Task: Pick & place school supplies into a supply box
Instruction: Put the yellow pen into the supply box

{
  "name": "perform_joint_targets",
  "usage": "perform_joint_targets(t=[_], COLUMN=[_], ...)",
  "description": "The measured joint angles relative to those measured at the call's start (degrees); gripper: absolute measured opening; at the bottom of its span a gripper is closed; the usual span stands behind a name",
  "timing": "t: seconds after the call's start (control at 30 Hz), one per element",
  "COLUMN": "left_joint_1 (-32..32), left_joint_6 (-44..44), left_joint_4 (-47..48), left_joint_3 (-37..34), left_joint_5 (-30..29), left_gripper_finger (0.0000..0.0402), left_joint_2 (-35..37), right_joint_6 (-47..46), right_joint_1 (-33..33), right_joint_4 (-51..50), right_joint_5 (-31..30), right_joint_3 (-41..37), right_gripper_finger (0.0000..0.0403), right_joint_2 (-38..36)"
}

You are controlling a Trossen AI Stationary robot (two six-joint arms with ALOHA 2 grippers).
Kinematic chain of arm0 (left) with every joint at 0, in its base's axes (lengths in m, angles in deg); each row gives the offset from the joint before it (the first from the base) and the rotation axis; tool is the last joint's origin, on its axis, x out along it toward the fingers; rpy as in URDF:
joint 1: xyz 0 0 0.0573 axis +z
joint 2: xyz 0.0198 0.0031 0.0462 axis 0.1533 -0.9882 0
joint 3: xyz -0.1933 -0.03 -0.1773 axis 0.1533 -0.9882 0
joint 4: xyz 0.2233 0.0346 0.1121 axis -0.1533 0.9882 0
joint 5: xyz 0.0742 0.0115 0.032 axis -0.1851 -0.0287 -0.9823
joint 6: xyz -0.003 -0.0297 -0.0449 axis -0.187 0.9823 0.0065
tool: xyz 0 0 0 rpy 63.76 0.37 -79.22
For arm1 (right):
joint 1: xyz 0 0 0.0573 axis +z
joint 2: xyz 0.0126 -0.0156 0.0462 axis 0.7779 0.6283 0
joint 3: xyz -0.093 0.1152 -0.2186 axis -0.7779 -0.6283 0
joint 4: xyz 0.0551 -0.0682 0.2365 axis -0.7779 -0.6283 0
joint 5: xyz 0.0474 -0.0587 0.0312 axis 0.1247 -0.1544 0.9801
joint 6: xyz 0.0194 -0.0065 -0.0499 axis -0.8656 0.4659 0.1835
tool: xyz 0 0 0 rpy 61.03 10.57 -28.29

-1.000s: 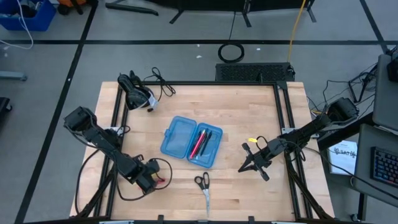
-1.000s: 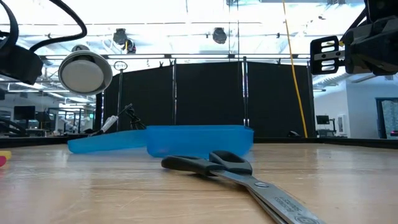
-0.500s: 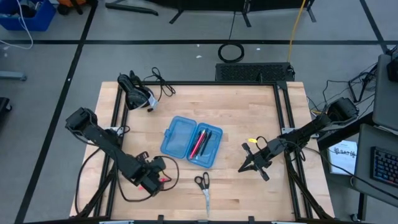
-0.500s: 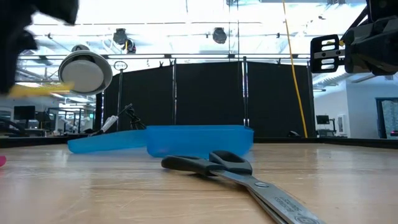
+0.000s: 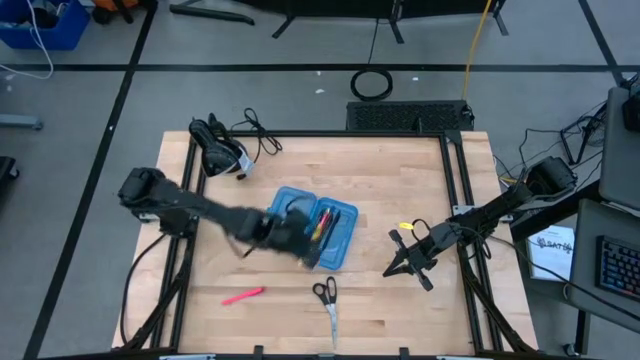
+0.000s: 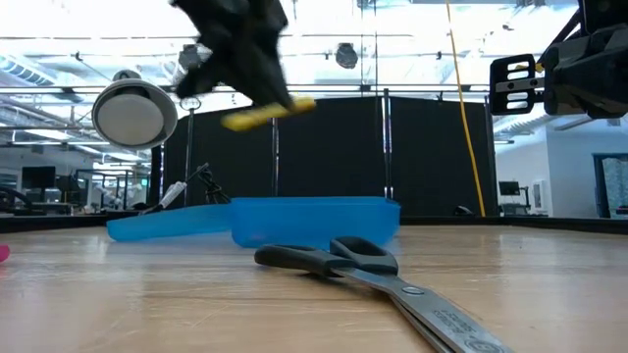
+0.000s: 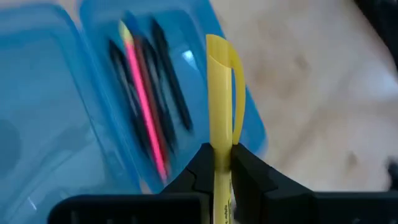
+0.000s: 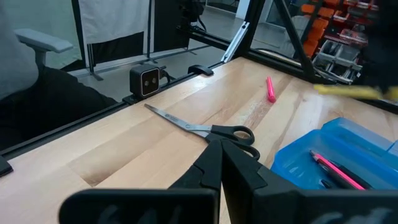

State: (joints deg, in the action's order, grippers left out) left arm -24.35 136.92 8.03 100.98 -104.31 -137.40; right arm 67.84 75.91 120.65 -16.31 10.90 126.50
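The blue supply box [image 5: 305, 228] lies open mid-table, its lid half [image 7: 43, 93] flat beside the tray half [image 7: 93, 37]. Black and pink pens [image 5: 322, 227] lie in the tray. My left gripper [image 5: 297, 243] hovers over the box, shut on a yellow pen [image 6: 270, 111]. A pink pen [image 5: 243, 296] and black-handled scissors [image 5: 326, 298] lie flat on the table near the front edge. My right gripper [image 5: 395, 268] waits shut, off the table, right of the box. My left gripper [image 7: 222, 154] pinches the yellow pen between its two fingers, on the barrel just below the clip [image 7: 219, 134]. The clip end [image 7: 217, 50] sticks out past the fingertips. The fingers [image 6: 257, 74] come from above, and the pen hangs lifted clear, nearly level, above the box [image 6: 314, 221].
A black lamp-like device with cables [image 5: 222, 148] sits at the table's far left corner. A small yellow piece [image 5: 405, 226] shows by the right arm. Black frame rails [image 5: 455, 200] run along the table's sides. Bare wood lies between the box and the far edge.
My left gripper has risen from the near left part of the table and swung right and away toward the box, carrying the yellow pen lifted clear. It now hangs over the box. The pink pen stays on the table where the gripper was.
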Motion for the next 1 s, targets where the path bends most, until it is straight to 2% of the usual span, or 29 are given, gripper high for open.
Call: perform_joint_targets(t=[0.2,0.4,0.67,0.87,1.0], left_joint_1=[10.83,13.7,15.43,15.56,15.46], left_joint_6=[-3.81,-1.42,2.65,2.8,1.16], left_joint_4=[-10.1,-15.78,-14.13,-13.88,-14.03], left_joint_3=[0.0,0.01,-0.02,0.0,0.0], left_joint_5=[7.13,14.83,16.25,16.47,17.45], left_gripper_finger=[0.0033,0.0033,0.0033,0.0034,0.0081], left_joint_2=[-6.63,-13.76,-17.71,-17.94,-17.42], right_joint_6=[-0.13,-1.99,-2.57,-3.04,-3.06], right_joint_1=[0.0,0.0,0.0,0.0,0.0], right_joint_4=[-0.04,-0.53,-2.09,-1.74,-1.75], right_joint_5=[0.0,0.02,0.18,0.2,0.2], right_joint_3=[0.0,-0.02,-0.04,-0.04,-0.04], right_gripper_finger=[0.0,0.0,0.0,0.0,0.0], right_joint_2=[0.02,0.02,0.02,0.02,0.02])
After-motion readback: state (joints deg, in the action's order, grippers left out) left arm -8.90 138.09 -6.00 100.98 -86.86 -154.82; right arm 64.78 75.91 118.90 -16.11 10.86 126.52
